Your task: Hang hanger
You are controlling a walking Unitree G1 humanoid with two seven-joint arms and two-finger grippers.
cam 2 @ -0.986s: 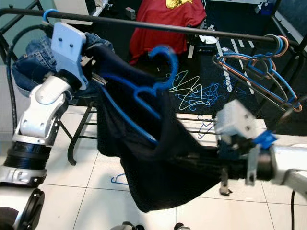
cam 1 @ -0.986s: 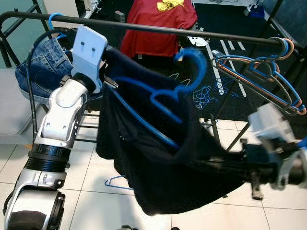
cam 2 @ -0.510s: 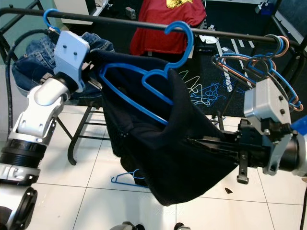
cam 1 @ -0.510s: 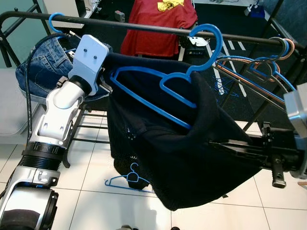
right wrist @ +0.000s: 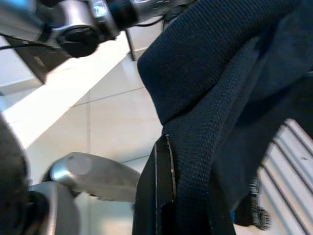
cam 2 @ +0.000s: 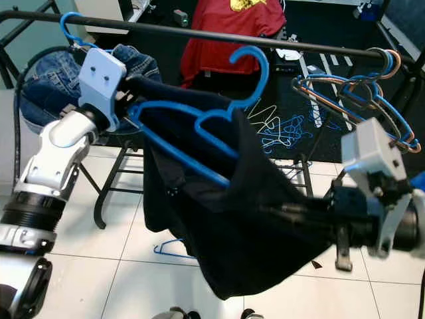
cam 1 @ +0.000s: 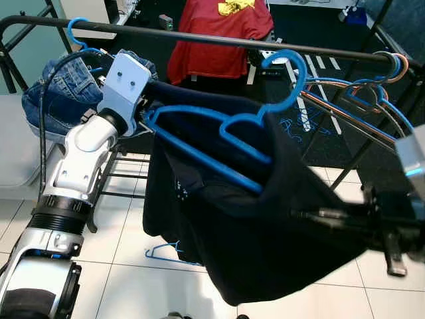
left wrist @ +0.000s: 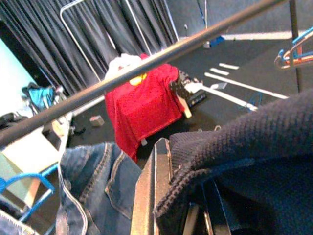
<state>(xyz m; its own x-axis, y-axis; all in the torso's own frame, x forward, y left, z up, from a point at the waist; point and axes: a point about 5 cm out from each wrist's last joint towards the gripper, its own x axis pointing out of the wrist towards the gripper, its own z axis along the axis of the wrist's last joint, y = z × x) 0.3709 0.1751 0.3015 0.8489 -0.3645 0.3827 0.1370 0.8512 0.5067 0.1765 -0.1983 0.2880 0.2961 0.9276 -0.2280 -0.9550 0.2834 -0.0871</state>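
Since half a second ago, the blue hanger (cam 1: 226, 133) is sinking a little, its hook (cam 2: 255, 66) now hanging just under the black rail (cam 1: 219, 41). Both arms are stretching the dark sweater (cam 1: 265, 219) between them: left gripper (cam 1: 143, 119) raised and clamping its shoulder, right gripper (cam 2: 292, 214) reaching in low, pinching the hem.
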